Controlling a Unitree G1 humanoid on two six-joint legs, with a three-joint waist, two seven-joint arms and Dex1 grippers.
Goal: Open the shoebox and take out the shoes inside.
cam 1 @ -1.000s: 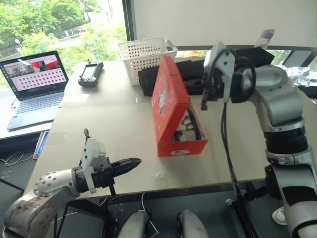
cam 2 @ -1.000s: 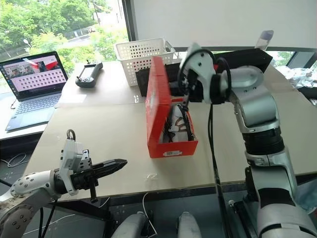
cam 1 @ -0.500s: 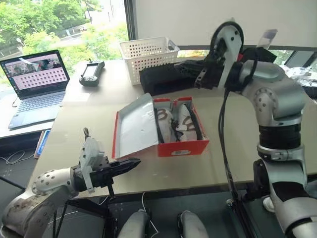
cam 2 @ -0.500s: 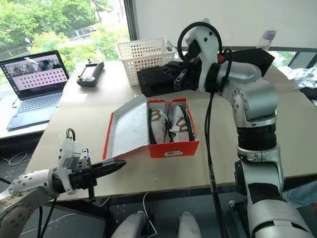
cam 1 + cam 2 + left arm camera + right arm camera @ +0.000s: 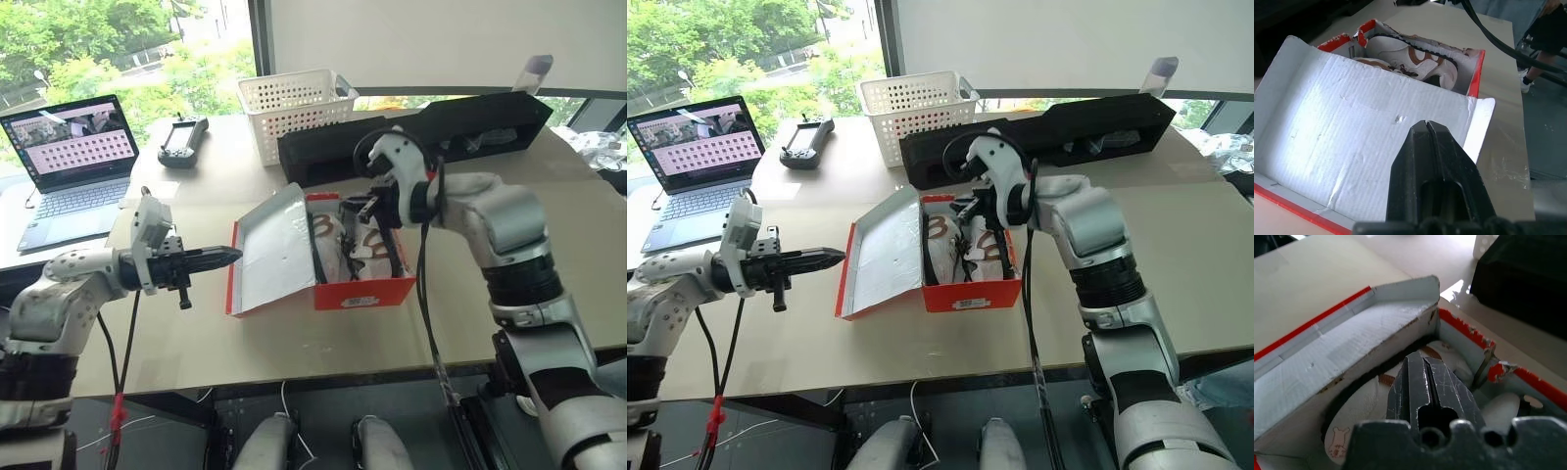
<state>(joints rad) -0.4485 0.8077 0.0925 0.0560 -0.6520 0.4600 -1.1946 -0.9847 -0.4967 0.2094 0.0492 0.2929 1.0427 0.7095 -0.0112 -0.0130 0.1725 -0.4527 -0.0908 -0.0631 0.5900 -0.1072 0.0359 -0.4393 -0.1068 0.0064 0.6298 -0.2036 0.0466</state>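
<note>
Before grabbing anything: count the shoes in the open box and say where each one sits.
2. Both shoes lie side by side in the shoebox: one shoe next to the flipped-open lid, the other shoe on the side nearer the right gripper. None elsewhere on the table.

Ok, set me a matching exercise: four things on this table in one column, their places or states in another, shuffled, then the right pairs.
Things:
1. shoebox
2. shoes
3. left claw
4. white basket

States or places:
A. shut, just off the lid's edge
B. at the table's far edge, by the window
C. lid flung wide open, grey inside showing
D. lying side by side inside the red walls, under the shut right claw

Pairs: 1-C, 2-D, 3-A, 4-B
</note>
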